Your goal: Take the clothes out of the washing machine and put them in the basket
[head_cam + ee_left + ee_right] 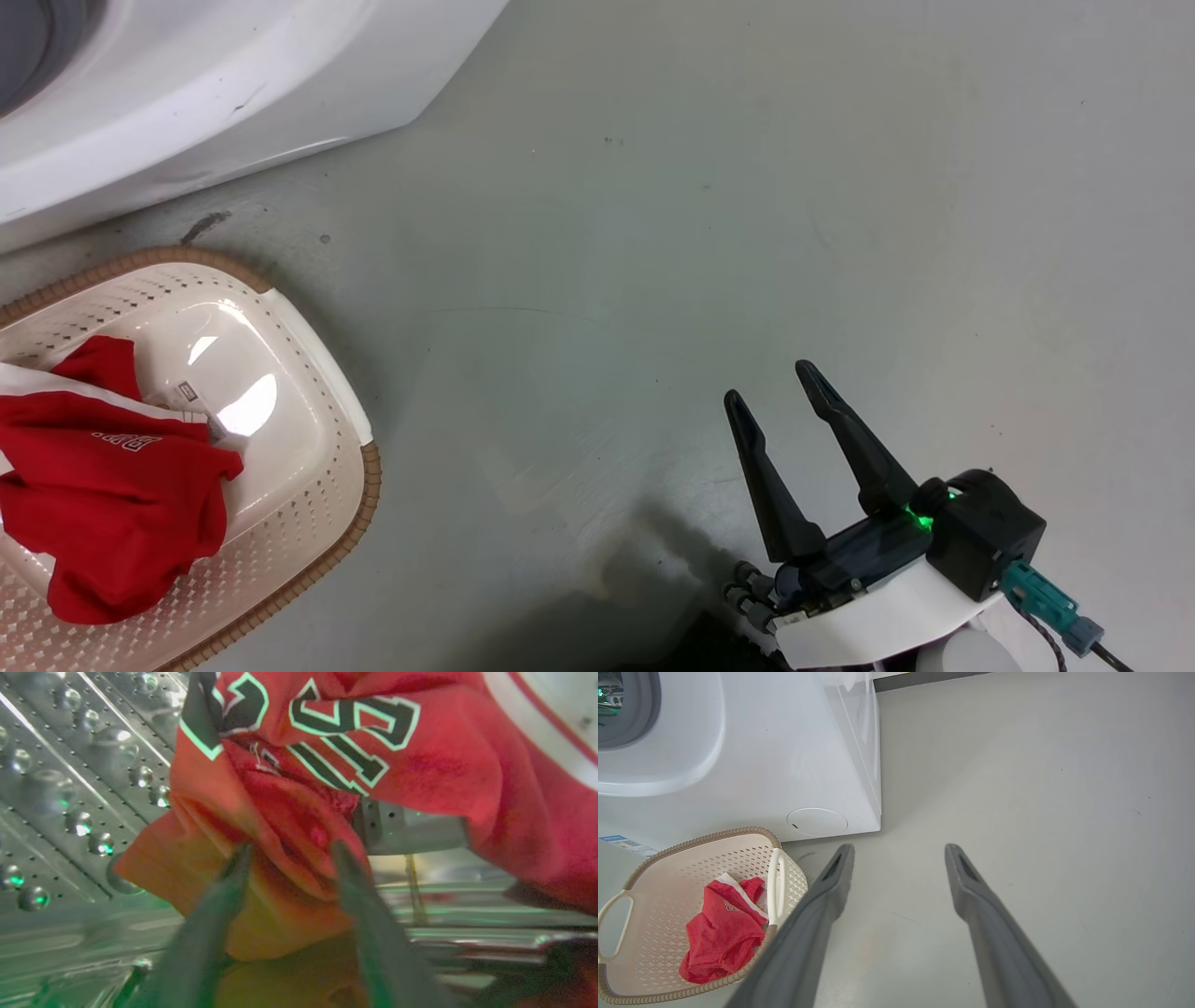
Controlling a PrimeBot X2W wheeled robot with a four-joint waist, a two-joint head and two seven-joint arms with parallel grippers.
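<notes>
The left jaws are reaching into the perforated steel drum (pixel 70 765) and closing, their two dark fingers (pixel 210 933) still partly apart. A bunched fold of the red jersey (pixel 444 765) is lying between the fingertips, but the jaws are not clamping it. The rest of the jersey is spreading up and away beyond the fingertips, with its black, white-outlined numerals (pixel 355 723) showing above them and a white band of trim running off to the upper right. The drum wall, with its rows of holes and bosses, is curving away to the left of these jaws. The right jaws are hanging over the bare grey floor (pixel 747 187), spread wide, with their fingers (pixel 775 495) holding nothing. The cream basket (pixel 369 485) with its brown woven-look rim is sitting on the floor well to the left of the right jaws. It is holding one crumpled red garment (pixel 103 485) with white trim, and a small white label (pixel 187 392) is showing on its bottom just beside the cloth. The white washing machine (pixel 784 765) is standing ahead and to the left of the right jaws, just behind the basket, with its grey-ringed porthole at the far upper left.
</notes>
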